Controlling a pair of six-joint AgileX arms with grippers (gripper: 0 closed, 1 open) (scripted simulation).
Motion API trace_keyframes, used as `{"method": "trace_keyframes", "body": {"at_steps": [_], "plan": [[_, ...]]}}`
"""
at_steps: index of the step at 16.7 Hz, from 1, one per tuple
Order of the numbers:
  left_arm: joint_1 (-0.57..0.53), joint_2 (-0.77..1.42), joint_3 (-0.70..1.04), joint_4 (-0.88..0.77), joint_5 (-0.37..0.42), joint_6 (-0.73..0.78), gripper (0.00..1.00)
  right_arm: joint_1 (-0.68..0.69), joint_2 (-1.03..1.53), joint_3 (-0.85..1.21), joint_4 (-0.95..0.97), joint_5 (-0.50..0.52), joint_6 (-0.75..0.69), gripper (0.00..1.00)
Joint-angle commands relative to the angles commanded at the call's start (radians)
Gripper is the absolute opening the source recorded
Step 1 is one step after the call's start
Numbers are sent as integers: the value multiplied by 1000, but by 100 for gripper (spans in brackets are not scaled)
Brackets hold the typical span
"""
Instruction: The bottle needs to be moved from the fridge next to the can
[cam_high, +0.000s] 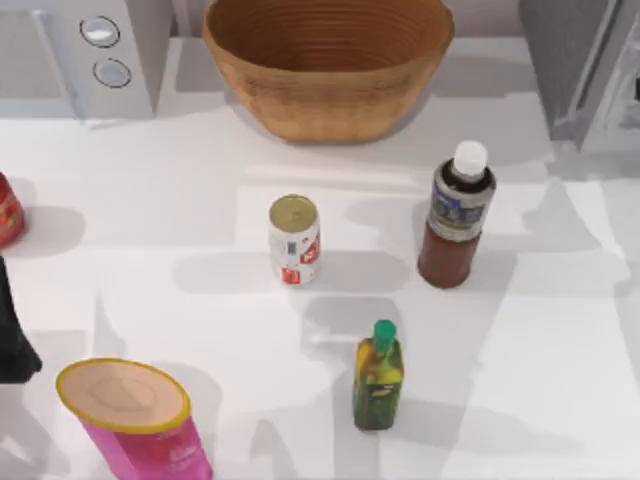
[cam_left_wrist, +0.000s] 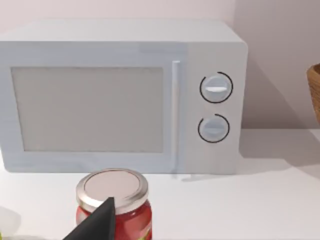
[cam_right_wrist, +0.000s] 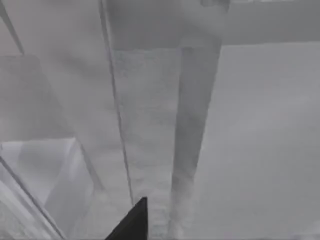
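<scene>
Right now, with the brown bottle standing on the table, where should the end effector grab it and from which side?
Grip the bottle around its straight body at the label band, coming in level from the table's right side. It stands upright, and that side looks open, while the can stands to its left and the small green-capped bottle sits nearer the front. The narrow cap gives less hold.

Bright, even light; soft grey shadows fall leftward from the bottle (cam_high: 457, 215) and can (cam_high: 294, 239).

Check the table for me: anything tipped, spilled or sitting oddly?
Nothing stands out. The bottle stands upright on the table, to the right of the can, which is upright too, with a gap between them. The small green-capped bottle and the pink tub also stand upright. No spill shows.
</scene>
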Motion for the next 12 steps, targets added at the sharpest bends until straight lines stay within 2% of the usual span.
{"method": "trace_keyframes", "body": {"at_steps": [8,12], "plan": [[0,0,0,0,0,0,100,2,273,348,-72,5,1,100],[0,0,0,0,0,0,100,1,326,415,-87,8,1,100]]}}
